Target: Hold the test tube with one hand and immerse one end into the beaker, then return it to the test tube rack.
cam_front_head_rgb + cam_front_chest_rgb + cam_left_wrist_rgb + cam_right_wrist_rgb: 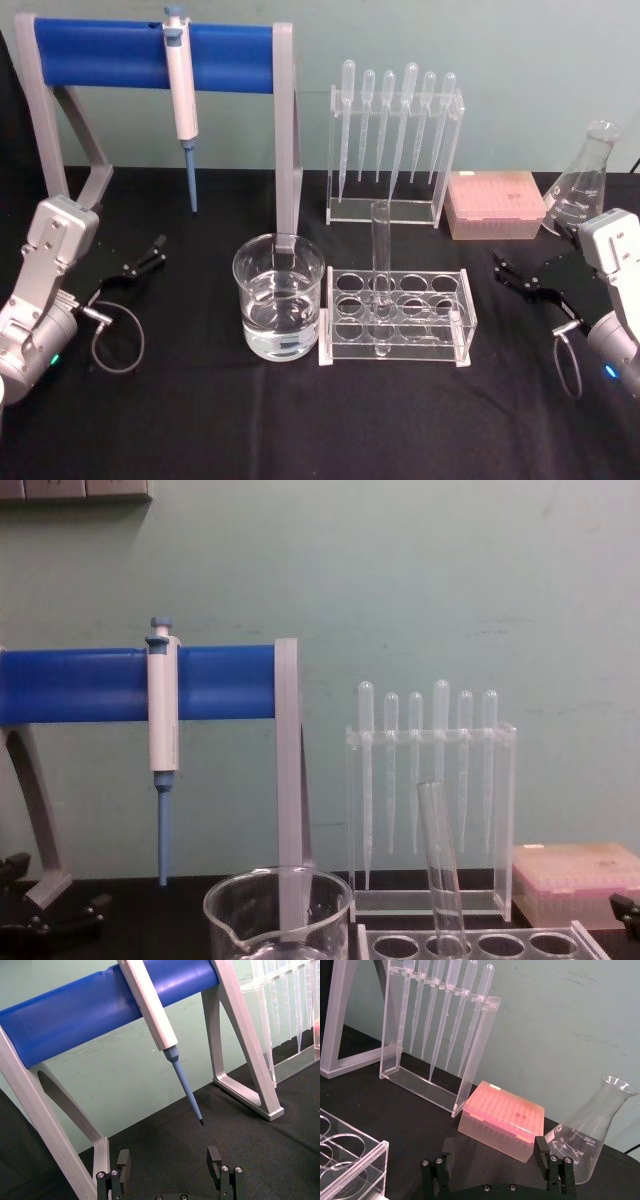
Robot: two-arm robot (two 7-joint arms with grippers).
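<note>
Soft, even light is spread throughout. Glints are caught on the wide clear glass beaker [247,300], a pale sheen atop the blue cylindrical bar [100,1007].

Pale green wall [450,590] — black-clothed table [200,420] before it.

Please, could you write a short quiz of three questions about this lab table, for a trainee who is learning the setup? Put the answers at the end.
1. True or false: the test tube stands in the rack, with neither gripper holding it.
2. How many pipettes hang in the stand behind the rack? A) four B) six C) eight
3. Fill in: the beaker stands on the robot's ___ side of the rack.

Key: 1 true; 2 B; 3 left.
</note>
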